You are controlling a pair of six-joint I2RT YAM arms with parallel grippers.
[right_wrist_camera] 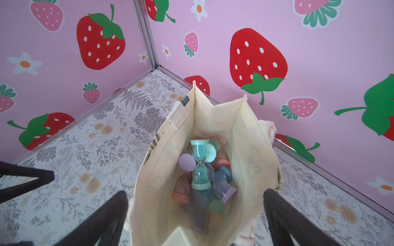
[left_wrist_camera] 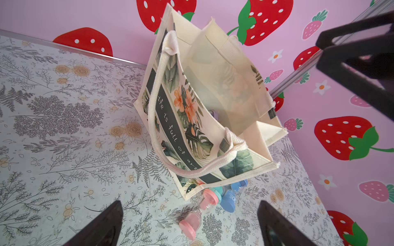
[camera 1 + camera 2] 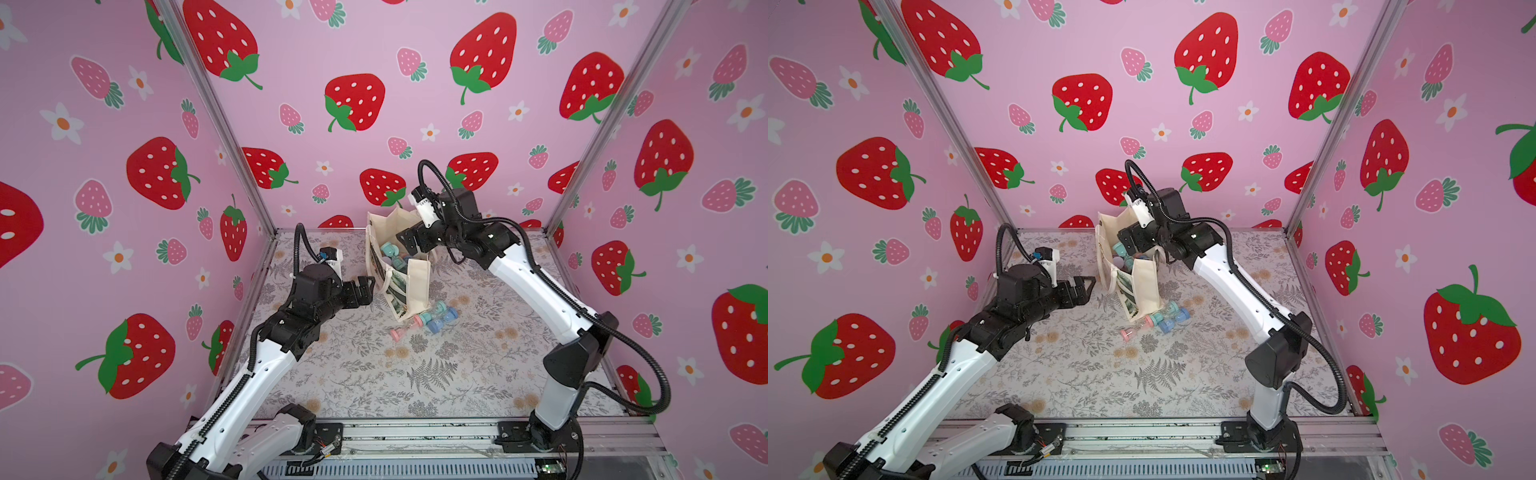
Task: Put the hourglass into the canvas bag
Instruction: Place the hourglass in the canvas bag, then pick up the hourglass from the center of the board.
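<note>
Our right claw (image 1: 195, 192) hangs spread and empty above the mouth of the canvas bag (image 3: 417, 282), at 12 o'clock on the surface (image 3: 374, 374). A teal hourglass (image 1: 200, 168) lies atop the pile inside. Our left claw (image 2: 190, 202), jaws wide and empty, sits at the bag's 9 o'clock. Three loose hourglasses (image 3: 424, 320) lie at its 5 o'clock.
</note>
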